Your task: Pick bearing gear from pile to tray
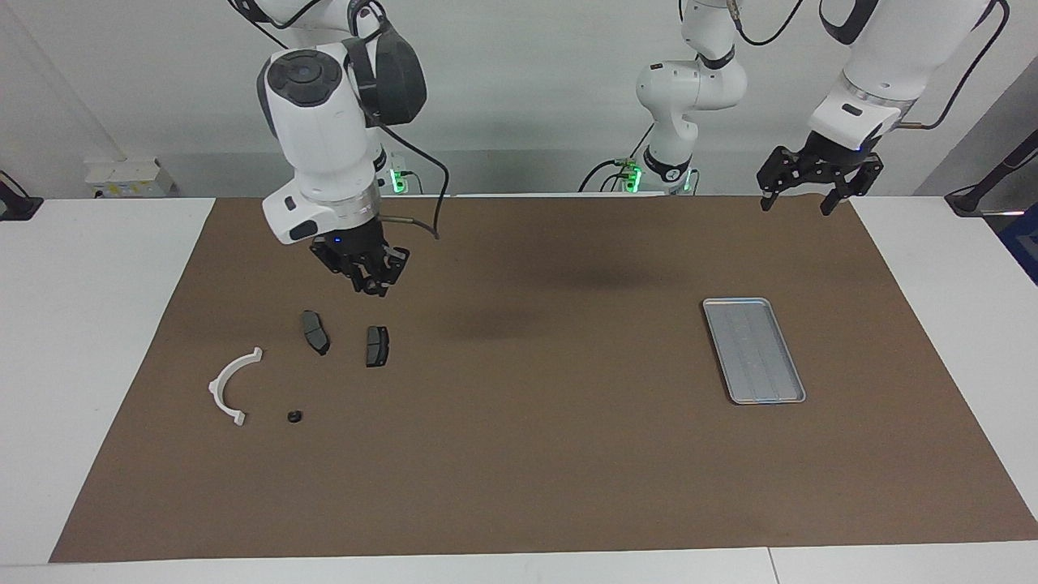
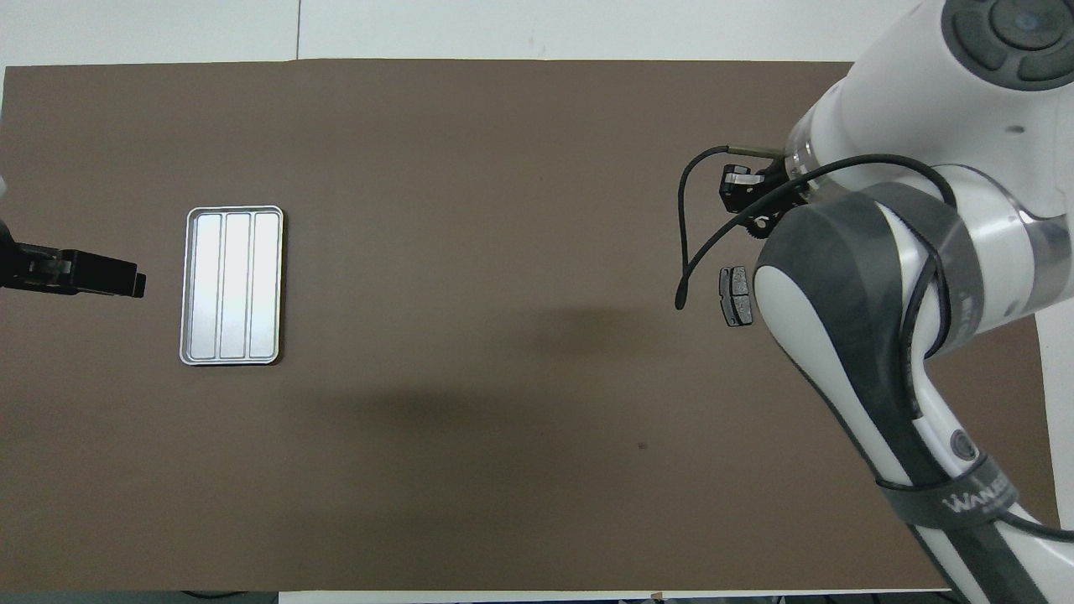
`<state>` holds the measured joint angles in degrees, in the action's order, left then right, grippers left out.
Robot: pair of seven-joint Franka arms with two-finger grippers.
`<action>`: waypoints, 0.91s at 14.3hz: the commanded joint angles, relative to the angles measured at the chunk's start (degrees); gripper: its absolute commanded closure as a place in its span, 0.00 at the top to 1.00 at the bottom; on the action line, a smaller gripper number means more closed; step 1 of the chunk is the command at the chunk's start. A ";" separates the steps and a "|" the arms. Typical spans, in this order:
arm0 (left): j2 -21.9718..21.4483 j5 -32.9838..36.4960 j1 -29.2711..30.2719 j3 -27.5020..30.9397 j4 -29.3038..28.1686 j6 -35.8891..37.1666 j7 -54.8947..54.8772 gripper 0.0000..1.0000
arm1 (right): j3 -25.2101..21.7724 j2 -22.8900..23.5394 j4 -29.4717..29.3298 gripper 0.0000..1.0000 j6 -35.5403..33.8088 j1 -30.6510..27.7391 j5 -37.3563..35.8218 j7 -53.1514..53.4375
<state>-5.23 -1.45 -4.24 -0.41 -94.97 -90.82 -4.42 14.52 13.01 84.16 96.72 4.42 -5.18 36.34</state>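
Observation:
The pile lies on the brown mat toward the right arm's end: a white arc bracket (image 1: 235, 385), two dark grey brake-pad plates (image 1: 315, 331) (image 1: 377, 345) and one tiny black round piece (image 1: 294, 417). In the overhead view only one plate (image 2: 736, 295) shows; the right arm hides the others. My right gripper (image 1: 369, 280) (image 2: 747, 197) hangs raised above the mat, over the spot beside the two plates. The silver tray (image 1: 754, 350) (image 2: 232, 285) is empty. My left gripper (image 1: 796, 203) (image 2: 126, 281) is open and empty, held high beside the tray.
The brown mat (image 1: 535, 454) covers most of the white table (image 1: 89, 324). A black cable (image 2: 692, 226) loops off the right wrist.

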 commanded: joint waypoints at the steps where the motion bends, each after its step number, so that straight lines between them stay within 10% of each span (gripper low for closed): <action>1: -1.01 -0.48 -0.68 0.33 -0.57 0.64 0.46 1.00 | 3.40 -0.18 0.04 0.00 -0.04 0.41 1.22 8.19; 13: -0.93 -0.48 -0.33 0.33 -0.75 -3.23 0.64 1.00 | 3.85 6.31 1.45 0.00 6.89 13.07 -0.45 28.34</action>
<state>-5.23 -1.45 -4.26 -0.45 -94.97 -92.93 -4.38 18.23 17.63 85.32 101.24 16.90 -5.06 62.70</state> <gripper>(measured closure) 0.000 0.652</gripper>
